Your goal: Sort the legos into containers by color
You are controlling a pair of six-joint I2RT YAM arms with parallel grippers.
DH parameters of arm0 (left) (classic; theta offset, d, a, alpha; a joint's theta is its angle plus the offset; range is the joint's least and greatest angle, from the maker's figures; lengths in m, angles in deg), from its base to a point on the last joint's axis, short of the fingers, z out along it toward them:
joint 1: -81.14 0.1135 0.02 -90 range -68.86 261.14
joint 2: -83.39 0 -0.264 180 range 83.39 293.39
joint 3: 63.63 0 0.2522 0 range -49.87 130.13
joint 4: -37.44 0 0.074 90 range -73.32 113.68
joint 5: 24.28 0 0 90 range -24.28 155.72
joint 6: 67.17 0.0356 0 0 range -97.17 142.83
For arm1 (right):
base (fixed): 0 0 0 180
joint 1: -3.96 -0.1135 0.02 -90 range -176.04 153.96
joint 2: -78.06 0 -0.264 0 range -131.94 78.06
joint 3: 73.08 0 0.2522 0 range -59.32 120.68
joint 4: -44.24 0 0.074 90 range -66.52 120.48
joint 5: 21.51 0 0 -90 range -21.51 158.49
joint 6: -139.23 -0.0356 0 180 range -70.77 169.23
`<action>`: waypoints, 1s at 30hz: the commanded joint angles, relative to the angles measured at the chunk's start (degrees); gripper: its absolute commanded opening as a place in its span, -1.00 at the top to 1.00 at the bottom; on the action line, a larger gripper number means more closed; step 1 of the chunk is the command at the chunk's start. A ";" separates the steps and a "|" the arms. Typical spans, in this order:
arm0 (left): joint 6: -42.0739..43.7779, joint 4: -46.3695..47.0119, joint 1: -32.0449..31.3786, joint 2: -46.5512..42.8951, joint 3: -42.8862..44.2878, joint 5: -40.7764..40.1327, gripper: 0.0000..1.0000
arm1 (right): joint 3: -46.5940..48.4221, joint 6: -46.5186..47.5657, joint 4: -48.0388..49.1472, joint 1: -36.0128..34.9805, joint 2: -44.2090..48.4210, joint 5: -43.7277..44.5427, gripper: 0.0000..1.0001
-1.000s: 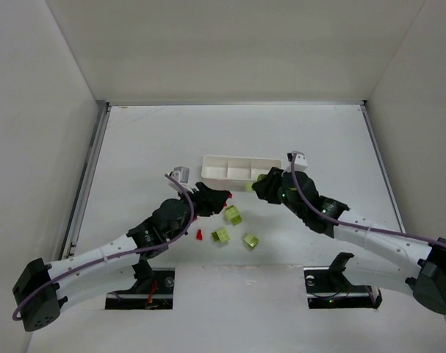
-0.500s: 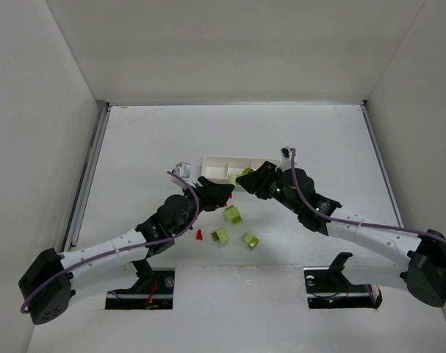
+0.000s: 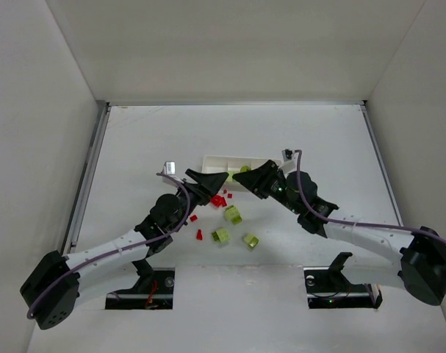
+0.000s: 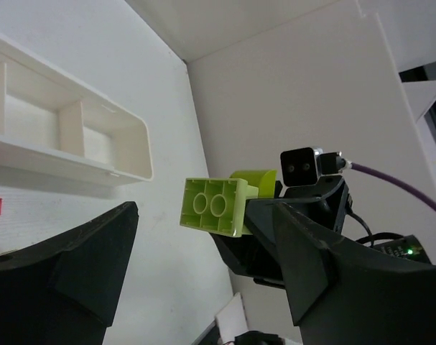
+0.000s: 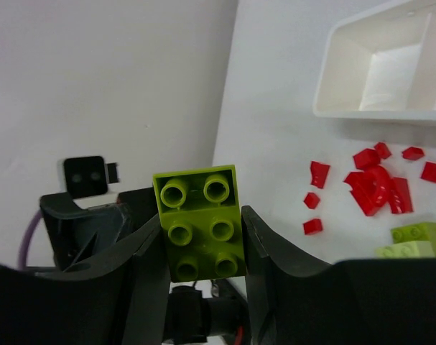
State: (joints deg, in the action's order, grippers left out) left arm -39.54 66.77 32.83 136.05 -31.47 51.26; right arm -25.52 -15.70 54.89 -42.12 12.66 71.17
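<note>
While the right hand (image 5: 203,248) pinches a lime yellow-green studded plastic brick (image 5: 200,215) by its two long flat sides, studs toward its wrist camera, we note the brick is in the air at the near edge of the long shallow white plastic tray (image 3: 217,159); whether it is over a compartment we cannot tell. Left hand (image 3: 205,180): jaws wide apart, nothing between them. Small bright red plastic pieces (image 5: 372,183) lie in a loose cluster on the white desk (image 3: 134,147), just outside the tray's near wall; two more sit apart, closer to the arm bases. Three loose lime bricks (image 3: 233,214) rest on the desk, also on the near side.

Handling, our judgement: the brick is light, rigid and glossy, so likely slippery against the pads; not fragile. Its flat side walls give the surest hold, square across the middle; a pinch on the studded top and hollow underside could let it twist. The red pieces are far smaller than the fingers, thin and easily flicked away; we would come straight down on one piece at the cluster's edge and close on its flat faces
</note>
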 commanded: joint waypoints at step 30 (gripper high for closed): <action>-21.13 16.59 6.52 5.78 -2.48 8.39 -0.04 | 0.74 -14.26 22.79 -0.28 -10.97 -1.89 0.53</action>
State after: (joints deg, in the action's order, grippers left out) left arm -60.85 78.75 39.14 142.93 -33.46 59.85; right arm -25.52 -28.83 72.15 -42.19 2.06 69.31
